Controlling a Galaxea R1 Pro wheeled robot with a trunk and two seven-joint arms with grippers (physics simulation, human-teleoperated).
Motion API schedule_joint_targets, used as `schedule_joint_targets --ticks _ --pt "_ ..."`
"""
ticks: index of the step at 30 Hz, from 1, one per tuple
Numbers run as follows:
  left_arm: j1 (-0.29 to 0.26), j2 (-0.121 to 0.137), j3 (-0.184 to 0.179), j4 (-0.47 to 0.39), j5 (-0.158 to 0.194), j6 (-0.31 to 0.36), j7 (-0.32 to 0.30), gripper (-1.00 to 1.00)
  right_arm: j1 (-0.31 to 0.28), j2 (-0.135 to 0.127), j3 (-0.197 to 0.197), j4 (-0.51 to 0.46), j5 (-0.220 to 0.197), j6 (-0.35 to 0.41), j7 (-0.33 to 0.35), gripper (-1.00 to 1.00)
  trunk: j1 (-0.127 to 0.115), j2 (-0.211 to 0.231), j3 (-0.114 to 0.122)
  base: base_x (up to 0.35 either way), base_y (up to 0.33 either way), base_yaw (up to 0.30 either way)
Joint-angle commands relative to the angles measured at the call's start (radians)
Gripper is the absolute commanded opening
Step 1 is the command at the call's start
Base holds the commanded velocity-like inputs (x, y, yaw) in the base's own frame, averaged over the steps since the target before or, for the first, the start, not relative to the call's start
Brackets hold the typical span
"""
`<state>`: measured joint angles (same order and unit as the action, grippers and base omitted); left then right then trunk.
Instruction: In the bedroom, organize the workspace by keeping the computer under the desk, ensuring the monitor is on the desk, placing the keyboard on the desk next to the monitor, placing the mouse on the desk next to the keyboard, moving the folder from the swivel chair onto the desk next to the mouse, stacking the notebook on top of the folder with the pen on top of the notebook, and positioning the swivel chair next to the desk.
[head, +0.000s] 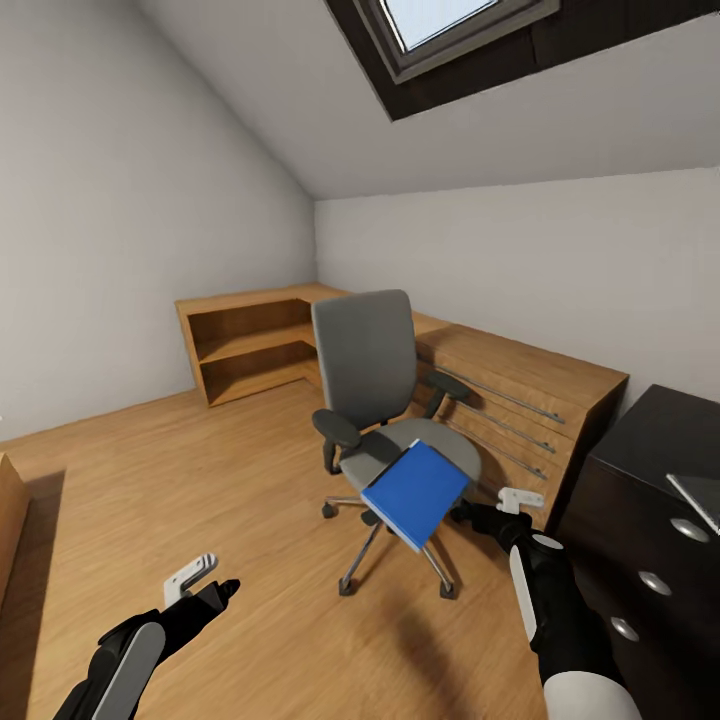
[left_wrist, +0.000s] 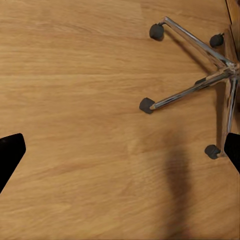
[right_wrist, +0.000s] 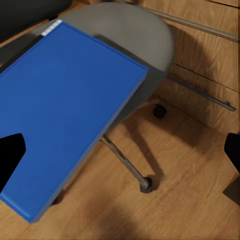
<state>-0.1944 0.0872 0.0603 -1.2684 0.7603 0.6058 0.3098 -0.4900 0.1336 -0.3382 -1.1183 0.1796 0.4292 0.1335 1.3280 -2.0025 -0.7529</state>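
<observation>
The blue folder (head: 415, 493) rests on the swivel chair seat, jutting over its front edge, not gripped by the right tool (head: 468, 515), which is open wide and empty, while the left tool (head: 225, 590) also hangs spread wide and empty.

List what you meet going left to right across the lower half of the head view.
Left gripper → blue folder → right gripper → black desk.

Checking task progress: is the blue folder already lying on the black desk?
No, the folder is over the swivel chair seat, apart from the desk.
</observation>
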Motion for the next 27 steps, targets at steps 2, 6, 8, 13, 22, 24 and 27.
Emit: schedule_joint_targets --ticks 2,6,8,13,22,24,27 --pt "0.0 0.001 0.0 -0.002 0.011 0.003 0.008 1.0 -0.001 0.001 -0.004 -0.002 0.011 0.004 0.009 1.0 0.0 -0.001 -0.001 -0.004 0.008 -0.044" --pt "0.0 0.0 0.002 -0.026 0.016 0.007 0.009 1.0 -0.001 0.0 -0.004 -0.001 0.011 0.004 0.009 1.0 0.0 -0.001 0.0 -0.002 0.003 -0.017" --pt "0.0 0.0 0.002 -0.029 0.016 0.007 0.009 1.0 -0.001 0.0 -0.004 -0.002 0.011 0.004 0.009 1.0 0.004 -0.008 -0.004 0.0 0.0 -0.002" --pt "0.0 0.0 0.004 -0.068 0.019 0.009 0.009 1.0 -0.001 0.0 -0.004 -0.002 0.011 0.003 0.009 1.0 0.023 -0.043 -0.019 0.0 0.0 0.0" --pt "0.0 0.0 0.004 -0.072 0.019 0.008 0.01 1.0 -0.001 0.0 -0.004 0.006 0.012 0.003 0.009 1.0 0.057 -0.106 -0.047 0.0 0.0 0.0" --pt "0.0 0.0 0.004 -0.072 0.019 0.008 0.01 1.0 -0.001 0.0 -0.004 0.008 0.012 0.003 0.008 1.0 0.065 -0.12 -0.054 0.0 0.0 0.0" --pt "0.0 0.0 0.004 -0.072 0.019 0.008 0.01 1.0 -0.001 -0.001 -0.004 0.018 0.012 0.003 0.007 1.0 0.077 -0.141 -0.063 0.0 0.0 0.0"
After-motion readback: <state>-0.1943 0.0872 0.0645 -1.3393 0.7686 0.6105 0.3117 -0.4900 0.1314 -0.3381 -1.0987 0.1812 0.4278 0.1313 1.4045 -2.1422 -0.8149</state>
